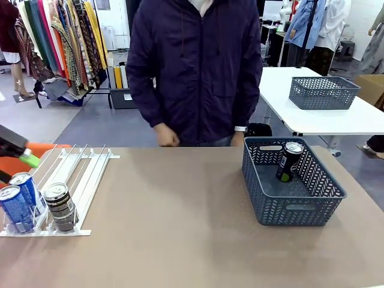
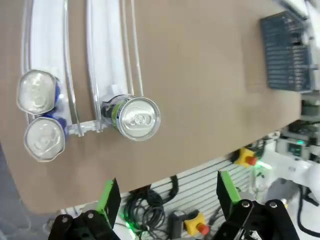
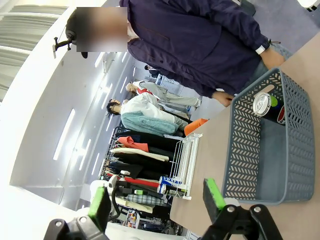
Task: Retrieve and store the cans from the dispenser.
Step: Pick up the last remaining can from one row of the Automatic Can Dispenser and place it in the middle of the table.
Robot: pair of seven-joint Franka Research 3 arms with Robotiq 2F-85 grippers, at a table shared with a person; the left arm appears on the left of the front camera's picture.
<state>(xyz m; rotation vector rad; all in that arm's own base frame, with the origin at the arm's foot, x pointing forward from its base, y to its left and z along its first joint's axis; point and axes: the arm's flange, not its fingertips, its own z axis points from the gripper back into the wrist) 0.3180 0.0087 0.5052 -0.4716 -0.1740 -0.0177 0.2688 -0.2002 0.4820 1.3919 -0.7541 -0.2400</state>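
Bright, even light from ceiling strips [image 3: 64,134] — faint shadows on the tabletop [image 1: 180,240], glare off the cans [image 2: 141,118], wrist views bowed and soft-edged

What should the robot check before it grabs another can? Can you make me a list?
1. Left pincer open and empty: ok.
2. Cans waiting in the dispenser: ok, two blue cans and one black can at its front bar.
3. Left pincer lined up on a can: cannot tell; it hangs above them.
4. Room in the basket: ok, one stored can inside.
5. Person's hand away from the dispenser: ok, well apart from it.
6. Right pincer open and empty: ok.
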